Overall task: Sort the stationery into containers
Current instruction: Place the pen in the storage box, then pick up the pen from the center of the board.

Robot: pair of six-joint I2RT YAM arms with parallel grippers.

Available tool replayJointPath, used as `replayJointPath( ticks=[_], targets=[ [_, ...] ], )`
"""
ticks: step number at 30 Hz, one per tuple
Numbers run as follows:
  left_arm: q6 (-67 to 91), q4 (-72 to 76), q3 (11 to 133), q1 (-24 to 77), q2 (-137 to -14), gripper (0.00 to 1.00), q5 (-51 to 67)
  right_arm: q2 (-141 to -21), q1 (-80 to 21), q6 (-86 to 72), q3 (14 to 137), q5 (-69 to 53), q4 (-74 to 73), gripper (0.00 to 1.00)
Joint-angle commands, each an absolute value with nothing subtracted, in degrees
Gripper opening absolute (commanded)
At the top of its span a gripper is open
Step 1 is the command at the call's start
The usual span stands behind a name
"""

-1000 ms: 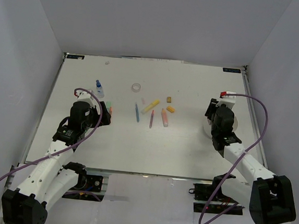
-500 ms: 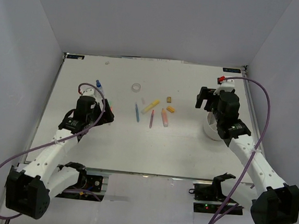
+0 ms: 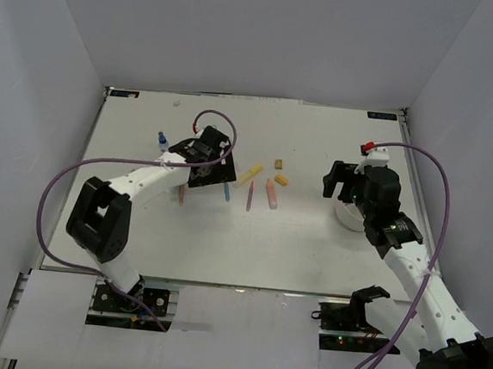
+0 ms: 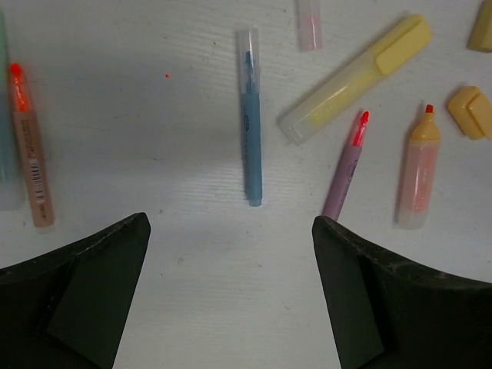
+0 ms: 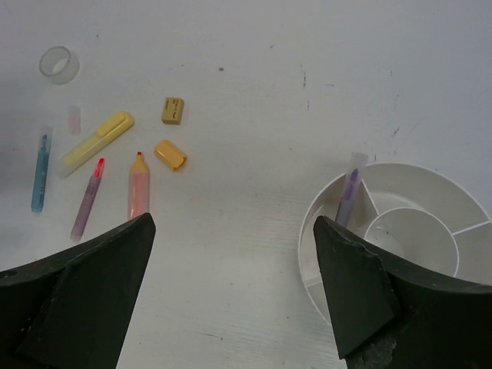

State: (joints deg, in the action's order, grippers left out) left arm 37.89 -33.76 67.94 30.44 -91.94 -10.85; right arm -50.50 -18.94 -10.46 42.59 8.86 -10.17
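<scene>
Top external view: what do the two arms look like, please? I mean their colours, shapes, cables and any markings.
Both the left arm and the right arm have white links with black joints and black wrist blocks. A purple cable loops along each arm. The right wrist carries a small red part. In the wrist views the fingers are dark, broad and wedge-shaped.

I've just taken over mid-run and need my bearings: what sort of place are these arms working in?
Probably a lab test cell, not an office: a white table boxed in by plain walls, two robot arms at its near edge, pens scattered for sorting.
</scene>
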Motion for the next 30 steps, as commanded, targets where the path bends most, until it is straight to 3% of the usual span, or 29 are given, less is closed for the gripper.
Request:
replayJointPath(
  ticks=[1,15,27,30],
  targets=[
    [41.6,-40.7,74.1,33.7,-97.3,0.98,-16.7,-49.2,-19.2,-11.9,40.9,6.9,-10.7,0.90],
    [43.8,-43.5,82.3,36.8,-110.3,0.86,-18.4,-46.5,-19.2,-11.9,37.5,6.5,-10.0,0.90],
    [43.8,-41.9,82.1,36.8,-113.1,0.65,-18.5,-45.9,-19.2,-11.8,36.6,5.9,-9.8,0.90],
    [43.9,-41.0,81.0,36.8,-112.9,0.54,-18.4,-45.6,-19.2,-11.7,36.2,5.8,-9.8,0.90]
  ],
)
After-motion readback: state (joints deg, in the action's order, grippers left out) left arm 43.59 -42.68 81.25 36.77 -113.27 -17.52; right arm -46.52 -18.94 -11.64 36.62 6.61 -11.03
